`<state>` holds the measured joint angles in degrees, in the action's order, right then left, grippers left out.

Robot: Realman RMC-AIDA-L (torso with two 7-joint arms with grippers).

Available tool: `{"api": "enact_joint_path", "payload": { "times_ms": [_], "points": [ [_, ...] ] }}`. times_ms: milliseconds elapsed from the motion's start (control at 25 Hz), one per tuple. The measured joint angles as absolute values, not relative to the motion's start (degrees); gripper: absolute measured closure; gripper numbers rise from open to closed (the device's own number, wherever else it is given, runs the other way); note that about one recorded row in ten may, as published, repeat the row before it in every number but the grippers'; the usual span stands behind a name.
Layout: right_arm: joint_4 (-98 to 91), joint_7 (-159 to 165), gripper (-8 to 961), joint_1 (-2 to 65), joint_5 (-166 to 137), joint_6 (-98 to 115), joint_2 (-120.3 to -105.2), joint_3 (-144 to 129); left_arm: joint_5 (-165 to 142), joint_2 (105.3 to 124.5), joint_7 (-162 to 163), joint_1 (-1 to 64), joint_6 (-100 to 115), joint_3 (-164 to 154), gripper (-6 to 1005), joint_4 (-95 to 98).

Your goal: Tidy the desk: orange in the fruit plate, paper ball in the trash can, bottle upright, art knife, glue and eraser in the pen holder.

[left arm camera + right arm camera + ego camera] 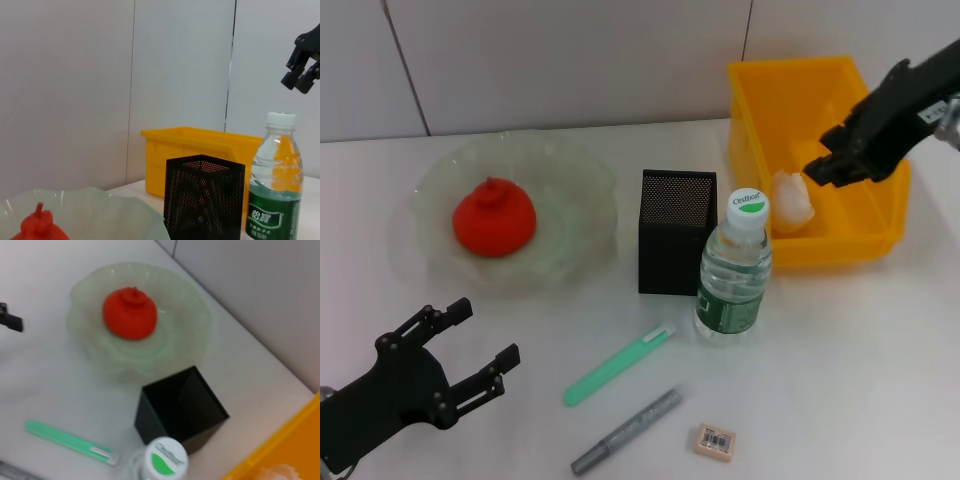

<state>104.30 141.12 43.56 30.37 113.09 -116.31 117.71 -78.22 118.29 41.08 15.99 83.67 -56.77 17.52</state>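
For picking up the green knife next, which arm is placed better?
Probably left: the left gripper hangs open low beside the art knife. The right gripper is far, above the trash can.

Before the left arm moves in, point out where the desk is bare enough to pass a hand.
Bare desk lies between the fruit plate and the left gripper, and right of the eraser below the trash can. It is crowded where the bottle stands close beside the pen holder, with the green art knife and grey glue stick just below.
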Motion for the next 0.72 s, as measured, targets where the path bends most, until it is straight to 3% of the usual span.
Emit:
{"api": "enact_joint_path", "payload": {
  "times_ms": [360, 560, 720],
  "points": [
    [98.11, 144.65, 510, 51.21, 27.83, 116.15, -116.5, 115.85, -78.22, 118.3, 41.09, 15.95, 83.67, -56.77, 172, 17.42],
    [93.2, 145.34, 310, 53.58, 25.85, 114.82, -117.43, 115.26, -78.22, 118.3, 41.04, 15.85, 83.68, -56.78, 172, 17.43],
    [91.6, 145.49, 214, 53.96, 25.07, 113.31, -117.75, 114.56, -78.22, 118.3, 41.0, 15.85, 83.68, -56.78, 172, 17.48]
  ]
}}
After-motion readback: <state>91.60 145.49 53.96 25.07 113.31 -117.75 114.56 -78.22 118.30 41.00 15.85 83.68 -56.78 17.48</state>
